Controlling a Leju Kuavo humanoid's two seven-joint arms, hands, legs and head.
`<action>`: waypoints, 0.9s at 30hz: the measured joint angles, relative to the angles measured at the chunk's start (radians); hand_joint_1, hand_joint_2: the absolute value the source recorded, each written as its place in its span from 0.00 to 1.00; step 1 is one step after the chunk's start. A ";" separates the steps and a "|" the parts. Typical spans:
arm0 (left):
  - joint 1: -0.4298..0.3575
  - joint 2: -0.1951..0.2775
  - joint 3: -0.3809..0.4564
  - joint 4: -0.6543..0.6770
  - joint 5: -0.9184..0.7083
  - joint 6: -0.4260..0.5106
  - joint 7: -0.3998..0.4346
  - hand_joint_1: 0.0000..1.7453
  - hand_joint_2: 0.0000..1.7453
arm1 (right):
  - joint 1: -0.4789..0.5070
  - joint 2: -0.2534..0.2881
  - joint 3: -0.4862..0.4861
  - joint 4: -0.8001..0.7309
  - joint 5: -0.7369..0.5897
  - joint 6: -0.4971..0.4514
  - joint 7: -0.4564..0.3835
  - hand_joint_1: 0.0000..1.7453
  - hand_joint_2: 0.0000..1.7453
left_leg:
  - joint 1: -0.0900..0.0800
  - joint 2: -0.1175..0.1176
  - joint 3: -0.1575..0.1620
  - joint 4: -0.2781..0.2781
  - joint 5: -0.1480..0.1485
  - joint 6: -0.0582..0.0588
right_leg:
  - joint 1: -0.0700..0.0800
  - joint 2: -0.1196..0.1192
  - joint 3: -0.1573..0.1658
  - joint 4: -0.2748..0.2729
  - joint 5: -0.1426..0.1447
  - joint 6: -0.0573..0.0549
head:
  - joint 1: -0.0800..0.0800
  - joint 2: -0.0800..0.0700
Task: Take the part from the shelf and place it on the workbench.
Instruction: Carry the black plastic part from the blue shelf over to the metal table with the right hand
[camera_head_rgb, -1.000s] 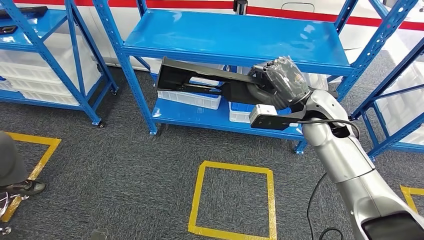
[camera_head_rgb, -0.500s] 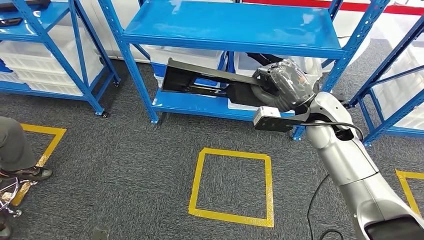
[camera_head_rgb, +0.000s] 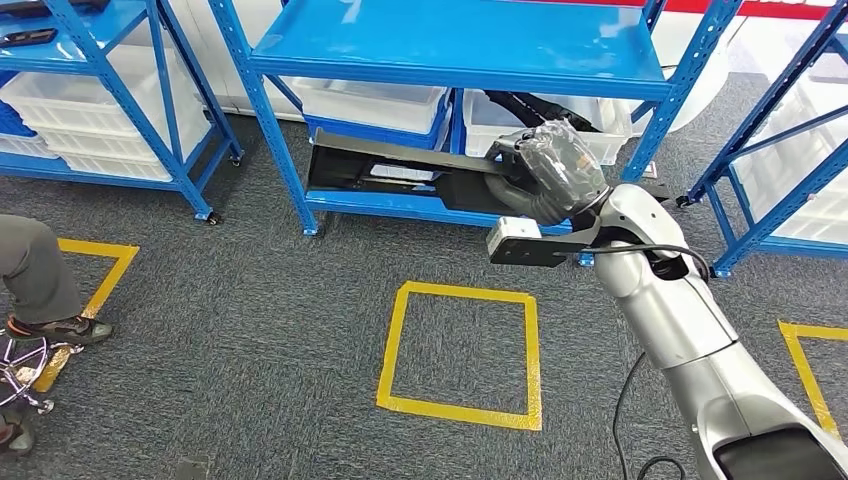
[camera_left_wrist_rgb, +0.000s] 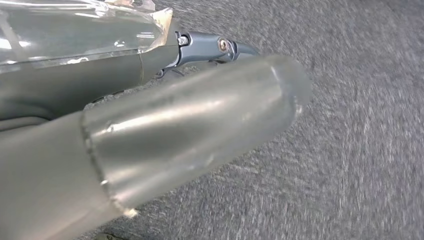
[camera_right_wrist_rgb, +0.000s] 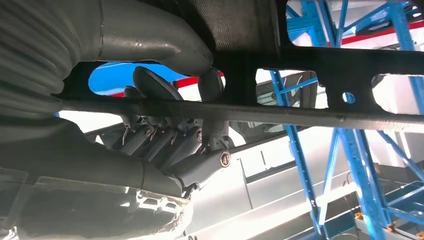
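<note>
The right hand (camera_head_rgb: 555, 170), wrapped in clear film, grasps the long black part (camera_head_rgb: 400, 170) near its middle, so the part juts level and sideways in front of the blue shelf (camera_head_rgb: 450, 45), apparently clear of it. The left hand is open and empty. Grey carpet (camera_head_rgb: 250, 330) bears a yellow tape square (camera_head_rgb: 462, 350); white bins (camera_head_rgb: 370, 100) sit on the shelf.

You have a long black plastic part (camera_head_rgb: 400, 168) with cut-out openings, held roughly level in front of the blue shelf's (camera_head_rgb: 460, 45) lower tier, gripped near its middle.
</note>
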 joint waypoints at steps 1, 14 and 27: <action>0.000 0.000 0.003 0.000 0.003 0.001 -0.001 0.00 0.00 | -0.001 0.004 0.002 0.002 0.004 -0.001 0.001 0.98 1.00 | 0.005 0.003 -0.006 -0.013 0.017 0.001 | 0.001 0.001 -0.013 0.027 -0.028 -0.003 | 0.002 0.000; 0.024 0.000 0.044 0.002 0.026 0.009 -0.020 0.00 0.00 | -0.010 0.082 0.039 0.030 0.042 -0.003 0.016 0.98 1.00 | 0.037 0.011 -0.175 0.020 0.152 -0.077 | -0.030 0.003 0.118 0.017 -0.121 0.035 | 0.004 0.000; 0.021 0.009 0.051 0.001 0.021 0.007 -0.019 0.00 0.00 | -0.009 0.099 0.027 0.045 0.064 -0.013 0.033 0.98 1.00 | 0.034 -0.003 0.043 0.071 -0.090 -0.063 | -0.015 -0.001 -0.040 0.023 0.033 -0.002 | -0.004 0.000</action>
